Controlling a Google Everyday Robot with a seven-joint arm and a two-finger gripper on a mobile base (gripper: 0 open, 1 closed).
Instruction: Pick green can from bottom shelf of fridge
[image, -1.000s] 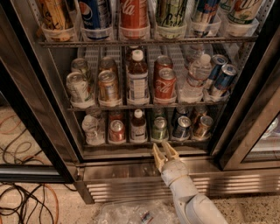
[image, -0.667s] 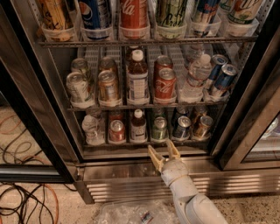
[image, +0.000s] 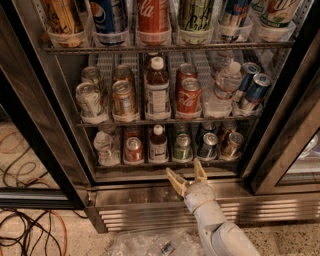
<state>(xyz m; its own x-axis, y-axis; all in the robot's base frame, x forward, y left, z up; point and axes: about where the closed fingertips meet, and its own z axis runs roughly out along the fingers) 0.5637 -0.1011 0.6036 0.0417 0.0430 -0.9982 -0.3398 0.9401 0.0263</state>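
The fridge (image: 60, 165) stands open in front of me with three wire racks of drinks. The green can (image: 182, 148) stands upright at the front of the bottom shelf (image: 165, 163), between a brown bottle (image: 158, 143) and a dark blue can (image: 207, 145). My gripper (image: 188, 175) is open, its two tan fingers spread just below and in front of the shelf's steel lip, directly under the green can. It holds nothing and does not touch the can.
A red-topped can (image: 133, 149) and a clear plastic bottle (image: 104, 146) stand left on the bottom shelf, a bronze can (image: 232, 144) at right. Dark door frames flank the opening. A ribbed steel base panel (image: 140, 212) lies below; cables (image: 30, 235) lie on the floor at left.
The gripper fingers have spread wider apart and the gripper has stayed in place, just below the bottom shelf lip under the green can.
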